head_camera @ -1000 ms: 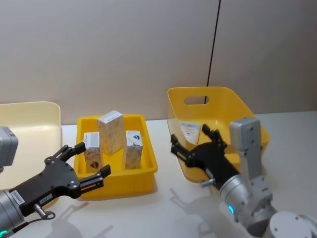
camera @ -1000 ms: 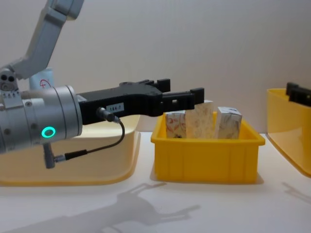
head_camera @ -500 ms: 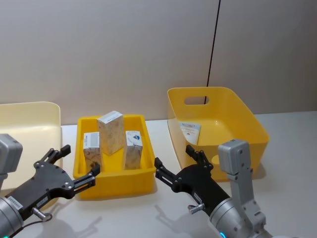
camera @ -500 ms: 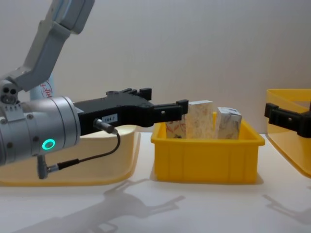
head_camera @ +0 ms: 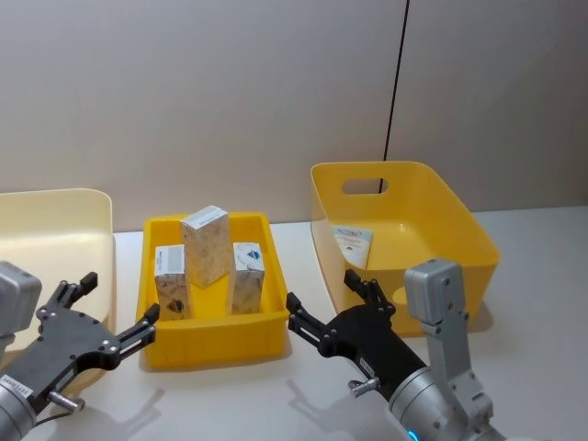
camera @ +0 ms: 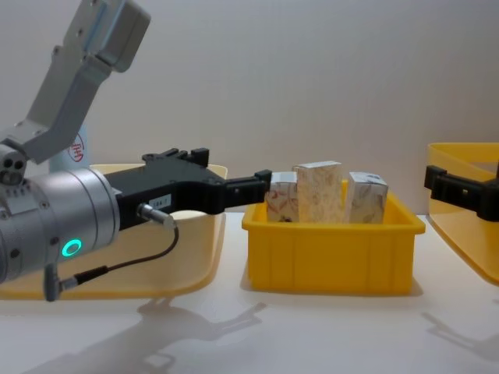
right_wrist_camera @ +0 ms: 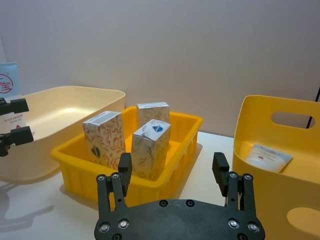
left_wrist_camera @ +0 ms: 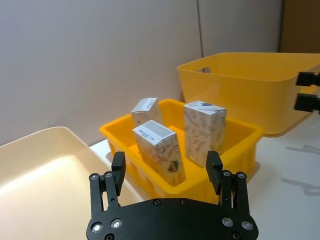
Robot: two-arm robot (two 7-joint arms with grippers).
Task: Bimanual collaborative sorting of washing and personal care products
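Note:
Three small cartons with orange-red swirls stand upright in a low yellow tray: a tall one, a short one and a third. A light-blue and white tube lies inside the big yellow bin. Another tube with a red mark stands inside the cream bin. My left gripper hovers open, empty, by the tray's near left corner. My right gripper is open and empty above the table, between the tray and the big bin.
The cream bin sits far left, the low tray in the middle, the big yellow bin with a handle cut-out at the right. Bare white table lies in front of all three. A wall stands close behind.
My left gripper has drawn back from over the tray toward the near left. My right gripper shifted slightly toward the tray, then held still.

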